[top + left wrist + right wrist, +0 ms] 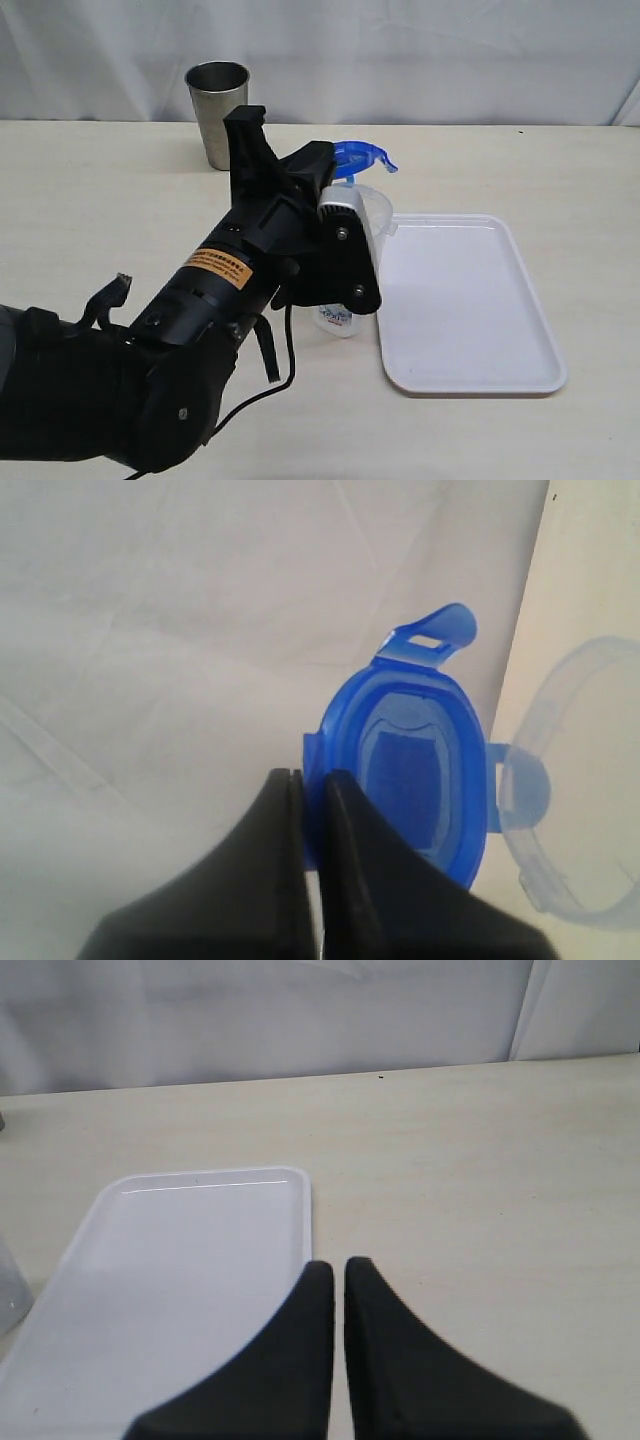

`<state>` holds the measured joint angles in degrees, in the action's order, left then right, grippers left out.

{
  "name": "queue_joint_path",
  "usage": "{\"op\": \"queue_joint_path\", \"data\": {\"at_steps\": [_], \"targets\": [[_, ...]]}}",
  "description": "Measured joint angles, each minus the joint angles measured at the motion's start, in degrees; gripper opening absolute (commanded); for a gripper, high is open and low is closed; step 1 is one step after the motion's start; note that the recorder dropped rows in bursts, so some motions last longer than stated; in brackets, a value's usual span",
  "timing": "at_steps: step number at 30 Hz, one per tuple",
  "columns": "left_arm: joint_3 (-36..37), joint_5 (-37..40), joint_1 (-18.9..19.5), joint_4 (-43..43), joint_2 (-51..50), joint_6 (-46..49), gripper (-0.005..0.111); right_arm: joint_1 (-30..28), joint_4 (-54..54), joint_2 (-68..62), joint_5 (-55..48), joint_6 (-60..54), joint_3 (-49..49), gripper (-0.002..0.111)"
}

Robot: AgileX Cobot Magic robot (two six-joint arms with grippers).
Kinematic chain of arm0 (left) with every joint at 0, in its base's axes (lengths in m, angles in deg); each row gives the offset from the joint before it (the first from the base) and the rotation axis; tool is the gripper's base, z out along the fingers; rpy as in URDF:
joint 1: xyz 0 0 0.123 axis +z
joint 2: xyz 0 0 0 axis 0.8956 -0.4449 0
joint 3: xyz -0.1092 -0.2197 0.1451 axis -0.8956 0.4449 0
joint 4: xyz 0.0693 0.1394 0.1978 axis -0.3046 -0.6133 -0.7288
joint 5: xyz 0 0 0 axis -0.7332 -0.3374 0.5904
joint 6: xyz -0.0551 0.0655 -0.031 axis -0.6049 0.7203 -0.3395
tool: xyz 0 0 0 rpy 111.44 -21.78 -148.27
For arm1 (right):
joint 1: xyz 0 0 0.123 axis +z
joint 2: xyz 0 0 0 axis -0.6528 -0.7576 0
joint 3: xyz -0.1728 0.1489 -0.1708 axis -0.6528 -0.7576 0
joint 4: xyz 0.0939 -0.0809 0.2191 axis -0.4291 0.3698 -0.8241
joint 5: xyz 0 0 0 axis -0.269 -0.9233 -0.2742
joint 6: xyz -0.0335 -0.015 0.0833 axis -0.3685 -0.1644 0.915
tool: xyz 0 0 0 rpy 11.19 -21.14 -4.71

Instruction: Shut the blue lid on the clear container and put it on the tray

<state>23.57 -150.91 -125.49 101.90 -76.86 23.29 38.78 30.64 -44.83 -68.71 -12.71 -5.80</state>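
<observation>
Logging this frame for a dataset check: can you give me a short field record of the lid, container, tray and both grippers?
clear container: upright, beside tray
blue lid: open, raised above container mouth
tray: nothing on it
left gripper: shut, seemingly pinching lid edge
right gripper: shut, holding nothing

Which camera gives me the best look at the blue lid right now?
Left wrist view: the blue lid shows large, tabs visible. Exterior view shows only a sliver above the left arm; right wrist view, none of it.
</observation>
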Motion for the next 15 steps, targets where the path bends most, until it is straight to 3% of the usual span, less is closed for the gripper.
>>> {"op": "queue_joint_path", "data": {"at_steps": [15], "targets": [[0.0, 1.8, -2.3, 1.5, 0.0, 1.5, 0.000, 0.0, 0.0, 0.0, 0.0, 0.0, 0.0, 0.004]]}}
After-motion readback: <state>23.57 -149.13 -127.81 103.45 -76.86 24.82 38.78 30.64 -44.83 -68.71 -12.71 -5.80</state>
